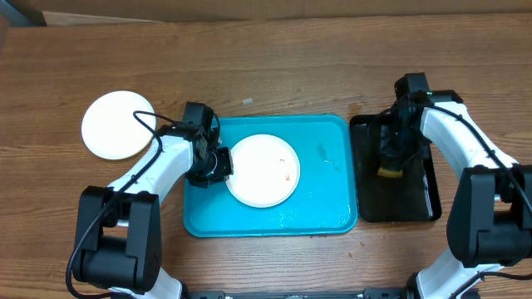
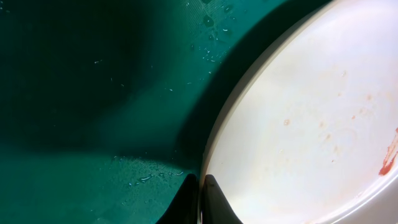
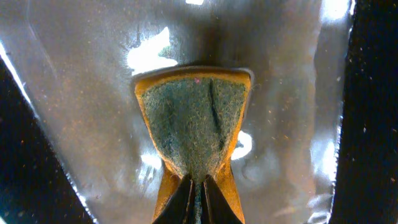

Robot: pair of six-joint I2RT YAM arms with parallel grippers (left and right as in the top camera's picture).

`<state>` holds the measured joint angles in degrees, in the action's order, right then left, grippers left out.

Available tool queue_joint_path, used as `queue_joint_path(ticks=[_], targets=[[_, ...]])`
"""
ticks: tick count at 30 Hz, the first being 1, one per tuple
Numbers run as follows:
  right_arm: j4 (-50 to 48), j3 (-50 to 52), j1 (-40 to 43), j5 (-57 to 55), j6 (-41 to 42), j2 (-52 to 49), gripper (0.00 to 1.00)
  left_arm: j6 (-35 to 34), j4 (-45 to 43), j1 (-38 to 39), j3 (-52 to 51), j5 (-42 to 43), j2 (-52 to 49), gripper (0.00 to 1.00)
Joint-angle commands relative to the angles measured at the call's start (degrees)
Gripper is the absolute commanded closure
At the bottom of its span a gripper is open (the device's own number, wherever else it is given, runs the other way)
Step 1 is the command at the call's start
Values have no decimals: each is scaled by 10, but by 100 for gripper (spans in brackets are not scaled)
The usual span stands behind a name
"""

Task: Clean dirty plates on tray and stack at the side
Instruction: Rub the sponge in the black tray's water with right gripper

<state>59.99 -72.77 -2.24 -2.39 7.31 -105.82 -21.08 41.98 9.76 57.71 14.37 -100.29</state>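
Our left gripper (image 1: 218, 164) is closed tight on the near rim of the smudged plate (image 1: 264, 170), one finger above the edge and one below. Out to its left, a second white plate (image 1: 119, 124) sits on the counter (image 1: 291, 66), where we judge the stack is meant to grow. The held plate lies just right of this gripper, inside the turquoise tray (image 1: 326, 199), with orange-red streaks on the side farthest from the pinch. That worries us: scrubbing pressure there, away from a grip this thin, could pivot the plate or pull the rim out of the fingers. The left wrist view shows water beads on the tray floor, so a freed plate would probably skate.

Farther right, our right gripper (image 1: 391, 154) is clamped on the middle of a sponge (image 1: 388, 171), which fans out ahead of its fingertips above the black tray (image 1: 416, 208). With only the middle pinched, the sponge may fold or twist under load and wipe poorly. Reaching the plate means crossing both trays' raised rims to this gripper's left; a low path could snag the sponge or nudge the tray.
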Motion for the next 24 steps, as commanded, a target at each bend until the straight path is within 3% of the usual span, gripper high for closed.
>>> queue_joint_path(ticks=[1, 6, 20, 21, 22, 23, 24], targets=[[15, -46, 0, -5, 4, 2, 96, -4, -1, 0, 0, 3, 3, 96], [50, -73, -8, -5, 5, 2, 96, -4, -5, 0, 0, 3, 3, 79], [-7, -14, -26, -5, 6, 2, 95, -4, -11, 0, 0, 3, 3, 79], [-19, -5, -26, -5, 6, 2, 86, -4, -12, 0, 0, 3, 3, 79], [-26, 2, -26, -5, 6, 2, 67, -4, -12, 0, 0, 3, 3, 79], [-28, 5, -26, -5, 6, 2, 55, -4, -13, 0, 0, 3, 3, 79], [-28, 5, -26, -5, 6, 2, 50, -4, -13, 0, 0, 3, 3, 79]])
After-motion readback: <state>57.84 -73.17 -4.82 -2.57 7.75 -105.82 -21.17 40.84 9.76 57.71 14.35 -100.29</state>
